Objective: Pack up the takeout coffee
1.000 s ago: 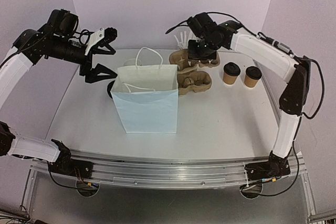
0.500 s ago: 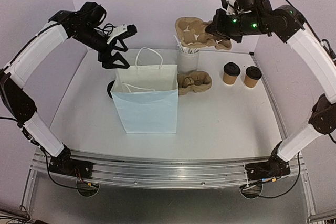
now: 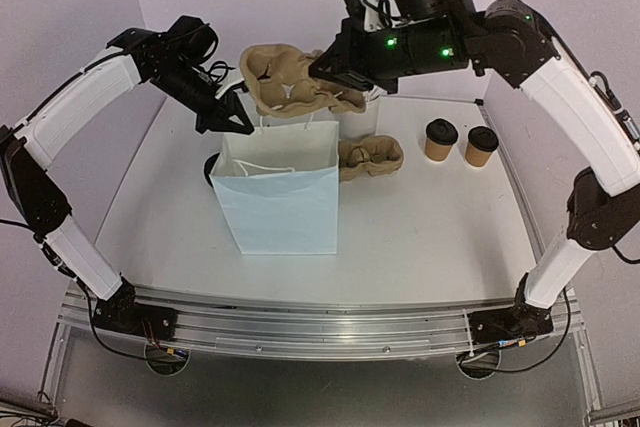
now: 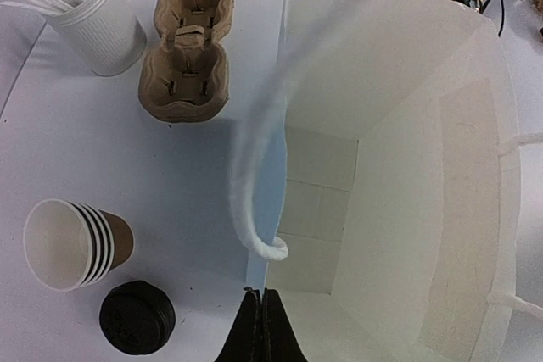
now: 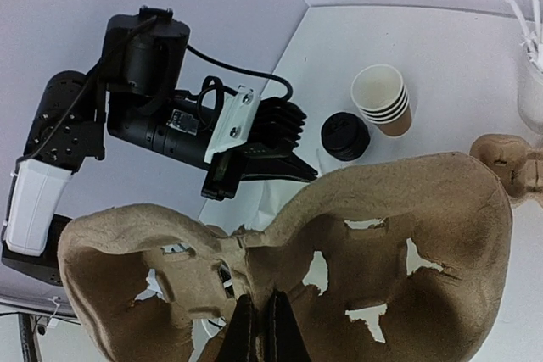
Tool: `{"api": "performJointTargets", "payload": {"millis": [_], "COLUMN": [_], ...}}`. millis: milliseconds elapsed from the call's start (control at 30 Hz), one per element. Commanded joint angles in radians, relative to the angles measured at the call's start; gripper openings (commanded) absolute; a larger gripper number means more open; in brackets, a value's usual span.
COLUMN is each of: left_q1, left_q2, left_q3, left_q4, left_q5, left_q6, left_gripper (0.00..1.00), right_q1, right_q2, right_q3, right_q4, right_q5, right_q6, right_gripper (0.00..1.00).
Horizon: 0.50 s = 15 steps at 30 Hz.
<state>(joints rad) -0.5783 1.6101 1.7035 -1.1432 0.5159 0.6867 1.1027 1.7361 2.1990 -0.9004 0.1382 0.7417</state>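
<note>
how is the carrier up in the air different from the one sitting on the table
The lifted carrier is up in the air near the white bag's open top; the table carrier lies on the table just right of that bag. The right gripper pinches the lifted carrier; nothing touches the table carrier. The lifted carrier looks tilted; the table carrier sits flat, wells up. Both are tan moulded pulp and empty.
</note>
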Motion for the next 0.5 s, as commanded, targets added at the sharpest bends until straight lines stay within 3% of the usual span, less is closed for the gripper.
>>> {"api": "performJointTargets", "payload": {"millis": [0, 167, 467], "left_q1": [-0.043, -0.051, -0.051], "left_q2": [-0.096, -0.112, -0.12], "left_q3": [-0.055, -0.051, -0.065], "left_q4": [0.057, 0.079, 0.089], "left_q5": [-0.042, -0.069, -0.069], "left_q6": [-0.205, -0.335, -0.397], "left_gripper": [0.0, 0.0, 0.0], "right_q1": [0.059, 0.072, 0.082], "right_q2": [0.069, 0.079, 0.131], "right_q3": [0.036, -0.023, -0.089], "right_q4": [0.002, 0.001, -0.092], "right_q5": [0.086, 0.153, 0.192], "right_q6": [0.014, 0.044, 0.093], "right_gripper": [0.0, 0.0, 0.0]}}
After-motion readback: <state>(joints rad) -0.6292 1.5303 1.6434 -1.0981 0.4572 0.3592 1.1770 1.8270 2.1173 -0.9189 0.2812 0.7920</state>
